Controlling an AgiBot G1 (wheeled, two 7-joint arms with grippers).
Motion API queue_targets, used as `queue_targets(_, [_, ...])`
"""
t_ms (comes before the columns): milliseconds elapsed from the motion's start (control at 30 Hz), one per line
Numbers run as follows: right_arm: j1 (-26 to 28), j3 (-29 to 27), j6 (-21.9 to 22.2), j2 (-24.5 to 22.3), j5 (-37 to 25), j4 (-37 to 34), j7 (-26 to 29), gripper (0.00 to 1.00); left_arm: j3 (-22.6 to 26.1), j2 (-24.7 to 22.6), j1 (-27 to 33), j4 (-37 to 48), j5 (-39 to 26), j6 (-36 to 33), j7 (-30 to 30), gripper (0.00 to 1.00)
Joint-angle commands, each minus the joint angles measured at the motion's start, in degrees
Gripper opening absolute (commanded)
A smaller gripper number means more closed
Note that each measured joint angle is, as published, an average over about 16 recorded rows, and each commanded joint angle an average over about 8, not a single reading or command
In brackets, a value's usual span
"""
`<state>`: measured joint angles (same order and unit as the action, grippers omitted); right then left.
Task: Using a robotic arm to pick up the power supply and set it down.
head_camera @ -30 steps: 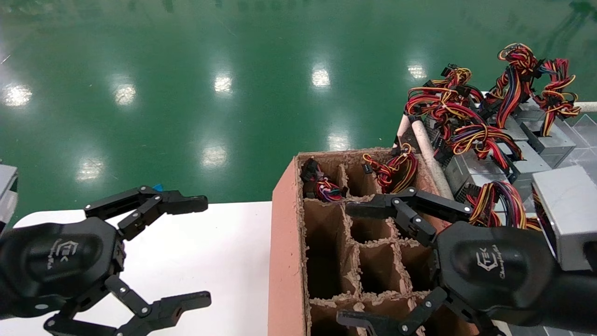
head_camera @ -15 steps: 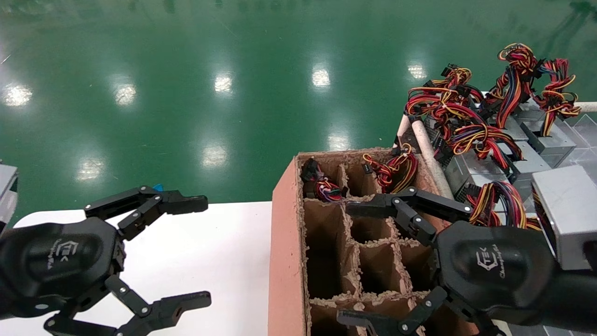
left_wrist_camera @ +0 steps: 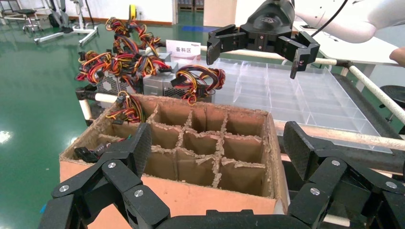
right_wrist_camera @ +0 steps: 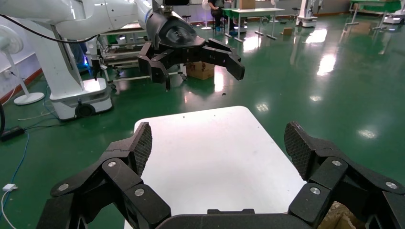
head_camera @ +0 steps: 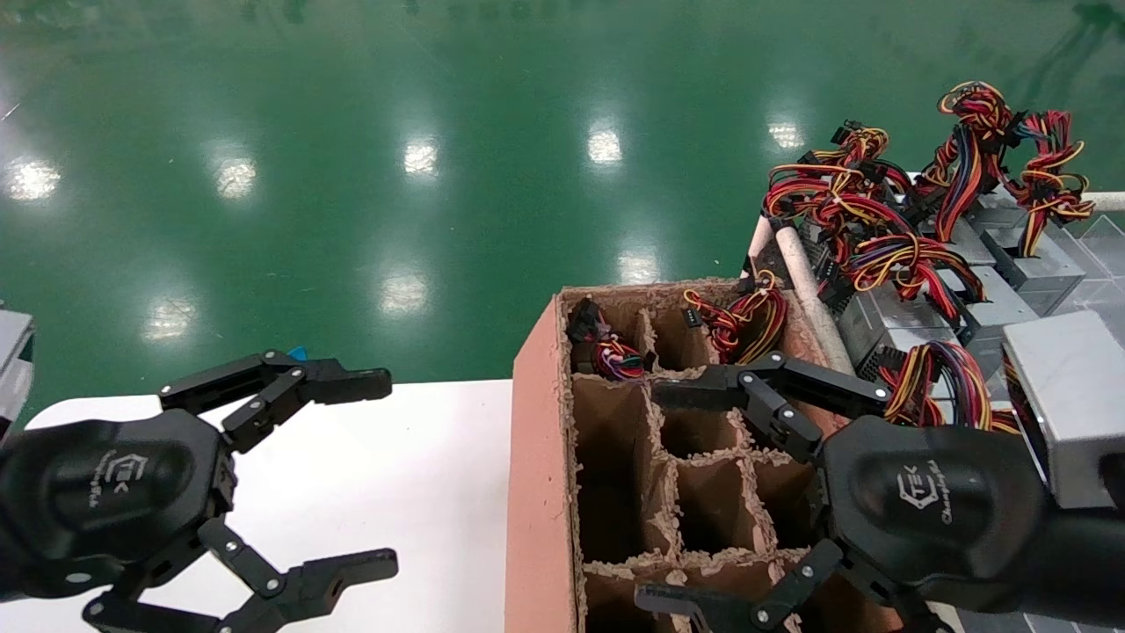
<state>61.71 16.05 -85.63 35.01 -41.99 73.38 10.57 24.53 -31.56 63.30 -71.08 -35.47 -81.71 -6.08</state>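
Several grey power supplies [head_camera: 901,327] with red, yellow and black wire bundles [head_camera: 866,224] lie on a rack at the right; they also show in the left wrist view as power supplies [left_wrist_camera: 155,86]. One grey box [head_camera: 1068,400] sits nearest my right arm. My right gripper [head_camera: 650,497] hovers open and empty over the divided cardboard box [head_camera: 534,457], left of the supplies. My left gripper [head_camera: 388,470] hangs open and empty above the white table [head_camera: 422,492]. Each wrist view shows its own gripper [left_wrist_camera: 218,145] [right_wrist_camera: 217,143] spread wide.
Two far cells of the cardboard box hold wire bundles [head_camera: 743,321] [head_camera: 613,356]; the other cells look hollow. A clear compartment tray [left_wrist_camera: 296,95] lies beyond the box. White rails [head_camera: 804,281] edge the rack. Green floor [head_camera: 395,176] surrounds the table.
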Motion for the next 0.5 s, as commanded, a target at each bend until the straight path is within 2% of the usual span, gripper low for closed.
queue_targets(33, [0.0,0.0,0.0,0.0,0.0,0.0,0.0,1.00,0.0,0.0,0.0,0.0,0.0,0.0,0.0,1.00])
queue_targets(500, [0.0,0.0,0.0,0.0,0.0,0.0,0.0,1.00,0.0,0.0,0.0,0.0,0.0,0.0,0.0,1.00])
